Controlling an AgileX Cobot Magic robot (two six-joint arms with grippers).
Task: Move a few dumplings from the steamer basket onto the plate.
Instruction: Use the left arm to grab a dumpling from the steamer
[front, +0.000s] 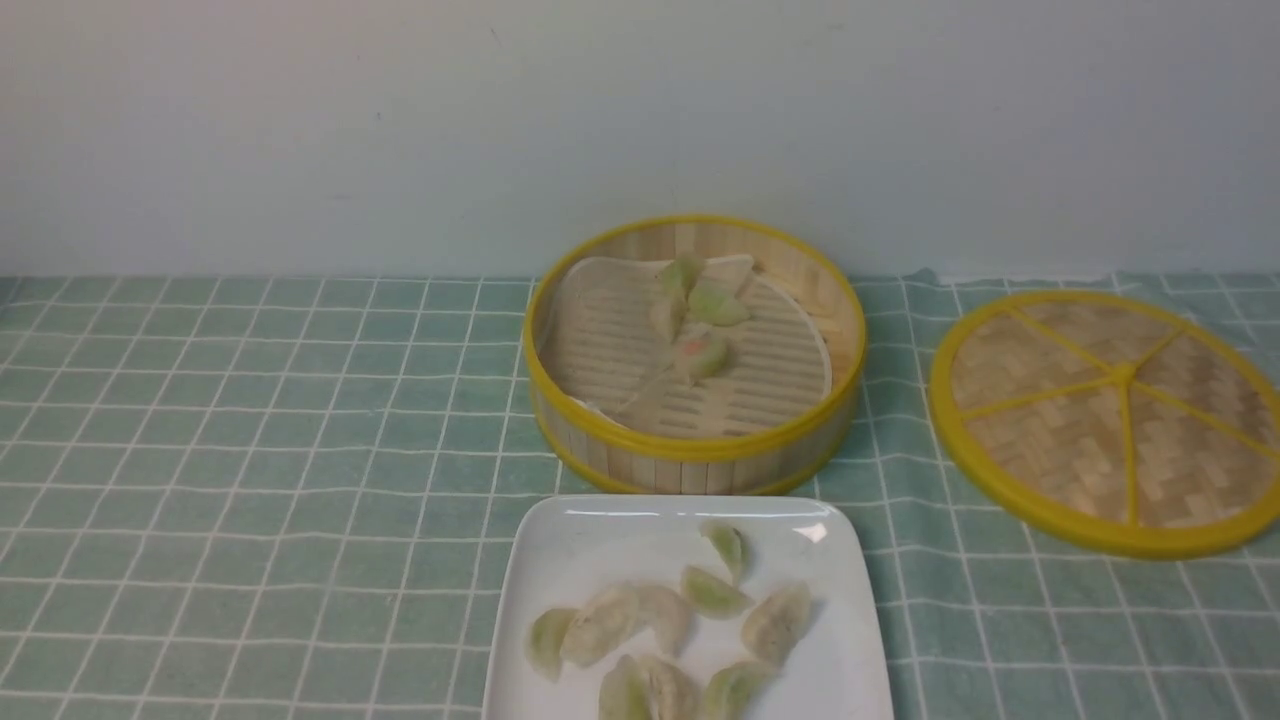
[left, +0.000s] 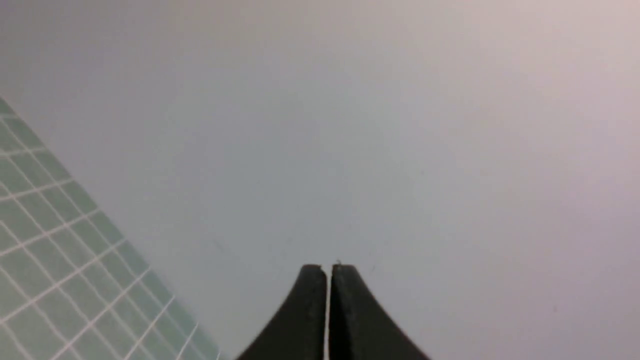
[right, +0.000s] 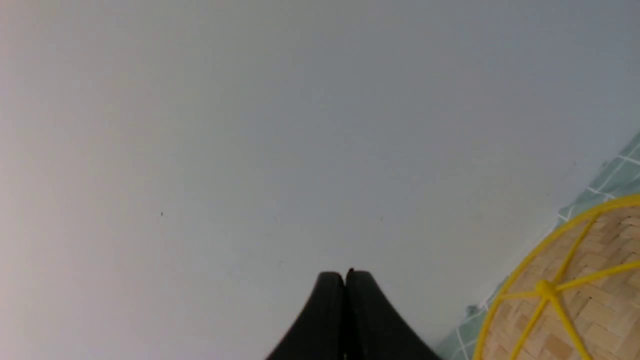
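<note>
Dumplings (front: 612, 622) fill your plate (front: 845, 655), so left gripper (left: 327, 269) and right gripper (right: 345, 274) (both closed, empty) hang clear; maybe three in basket (front: 690, 452).

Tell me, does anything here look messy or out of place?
Slightly. The liner sheet in the steamer basket sits askew, its far-left edge riding up the wall. The tablecloth puckers at the back beside the lid. The dumplings all sit in the basket or on the plate.

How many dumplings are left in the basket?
4 dumplings bunched in the basket: one at the back, a green one and a pale one mid-floor, a pink-centred one nearest. They overlap; more may hide.
</note>
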